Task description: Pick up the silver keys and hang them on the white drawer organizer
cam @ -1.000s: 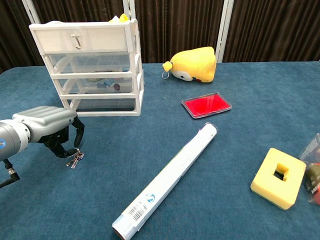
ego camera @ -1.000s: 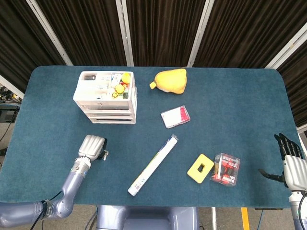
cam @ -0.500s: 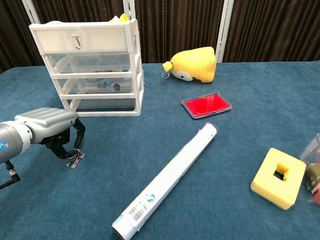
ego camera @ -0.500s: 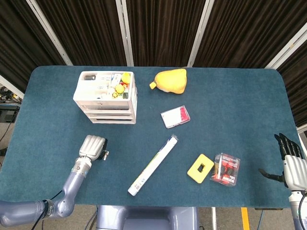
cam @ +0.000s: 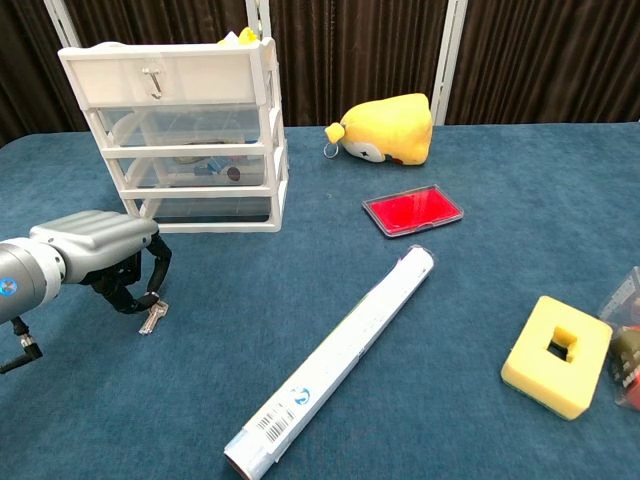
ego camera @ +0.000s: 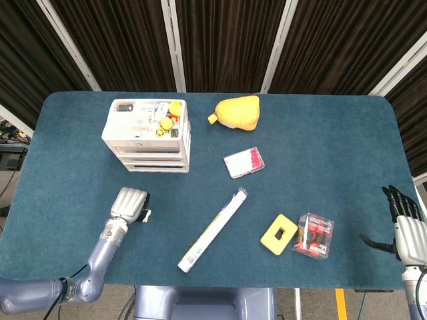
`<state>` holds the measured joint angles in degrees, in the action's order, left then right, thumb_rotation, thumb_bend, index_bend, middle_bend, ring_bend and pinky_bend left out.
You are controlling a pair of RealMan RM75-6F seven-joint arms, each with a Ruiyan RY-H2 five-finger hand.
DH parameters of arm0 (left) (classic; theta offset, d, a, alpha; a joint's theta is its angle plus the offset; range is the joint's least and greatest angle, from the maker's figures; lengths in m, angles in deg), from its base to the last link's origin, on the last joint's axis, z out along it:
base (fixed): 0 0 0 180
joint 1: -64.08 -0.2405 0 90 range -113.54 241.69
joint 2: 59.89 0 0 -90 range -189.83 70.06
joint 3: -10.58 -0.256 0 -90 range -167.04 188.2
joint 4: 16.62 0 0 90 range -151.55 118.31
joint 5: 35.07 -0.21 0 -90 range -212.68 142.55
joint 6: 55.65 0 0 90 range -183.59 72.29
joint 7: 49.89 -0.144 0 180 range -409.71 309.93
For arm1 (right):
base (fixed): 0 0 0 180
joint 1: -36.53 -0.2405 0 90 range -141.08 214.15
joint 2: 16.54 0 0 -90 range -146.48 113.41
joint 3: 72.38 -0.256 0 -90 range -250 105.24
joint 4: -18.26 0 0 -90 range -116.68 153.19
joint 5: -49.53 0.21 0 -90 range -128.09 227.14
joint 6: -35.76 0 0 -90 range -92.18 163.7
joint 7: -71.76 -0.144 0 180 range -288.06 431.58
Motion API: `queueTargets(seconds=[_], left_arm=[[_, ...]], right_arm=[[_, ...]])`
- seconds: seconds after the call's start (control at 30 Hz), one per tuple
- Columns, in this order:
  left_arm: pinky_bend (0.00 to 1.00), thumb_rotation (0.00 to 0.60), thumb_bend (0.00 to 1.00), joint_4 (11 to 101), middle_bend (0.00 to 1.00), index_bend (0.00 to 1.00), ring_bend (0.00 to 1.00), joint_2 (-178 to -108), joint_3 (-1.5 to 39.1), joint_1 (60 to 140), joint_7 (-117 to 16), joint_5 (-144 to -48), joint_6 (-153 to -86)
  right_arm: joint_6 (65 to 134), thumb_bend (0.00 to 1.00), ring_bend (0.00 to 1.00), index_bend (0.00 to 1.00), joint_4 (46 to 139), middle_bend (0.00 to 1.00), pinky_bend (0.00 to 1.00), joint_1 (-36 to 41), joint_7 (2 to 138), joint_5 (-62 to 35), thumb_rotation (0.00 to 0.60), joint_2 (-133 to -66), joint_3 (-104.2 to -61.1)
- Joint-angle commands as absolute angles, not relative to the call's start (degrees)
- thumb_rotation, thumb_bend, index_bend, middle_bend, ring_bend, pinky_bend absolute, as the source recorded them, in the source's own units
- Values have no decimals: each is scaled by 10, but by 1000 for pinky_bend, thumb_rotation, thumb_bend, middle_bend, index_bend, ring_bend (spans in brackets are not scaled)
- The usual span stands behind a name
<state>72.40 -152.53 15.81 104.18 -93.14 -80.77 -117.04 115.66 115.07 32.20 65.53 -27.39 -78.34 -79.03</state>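
The silver keys (cam: 152,317) lie under the fingertips of my left hand (cam: 95,255), on the blue table at front left. The fingers curl down and pinch the key ring, and the key tips lie on the cloth. From above, the keys (ego camera: 145,215) peek out at the right side of the left hand (ego camera: 129,203). The white drawer organizer (cam: 180,130) stands behind the hand, with a small metal hook (cam: 153,82) on its top front. My right hand (ego camera: 407,233) is held open above the table's right edge, holding nothing.
A long white roll (cam: 340,360) lies diagonally in the middle. A yellow foam block (cam: 557,355) and a red packet (ego camera: 315,235) sit at front right. A red flat case (cam: 412,211) and a yellow plush toy (cam: 385,128) are further back.
The left hand's fingers have closed on the key ring. The keys, which lay spread on the cloth, now lie gathered under the fingertips. The right hand has not moved.
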Motion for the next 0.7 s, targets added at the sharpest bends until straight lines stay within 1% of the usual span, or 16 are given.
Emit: queueTargets(seconds=[0.03, 0.33, 0.5, 0.7], left_arm=[[820, 600, 412, 730, 1000, 600, 982, -1519, 160, 1044, -930, -813, -1173], [820, 600, 411, 764, 1000, 609, 981, -1477, 168, 1053, -925, -855, -1185], [820, 600, 412, 774, 1000, 612, 980, -1444, 174, 1061, -917, -904, -1194], [820, 600, 412, 765, 1000, 613, 980, -1410, 182, 1070, -894, -964, -1197]], right_arm=[[1158, 3, 0, 0, 1151, 0, 0, 323, 656, -275, 600, -784, -790], [1156, 3, 0, 0, 1151, 0, 0, 322, 656, -272, 600, -783, -791], [1157, 3, 0, 0, 1151, 0, 0, 322, 657, -273, 600, -784, -791], [1158, 3, 0, 0, 1152, 0, 0, 323, 658, -273, 600, -784, -791]])
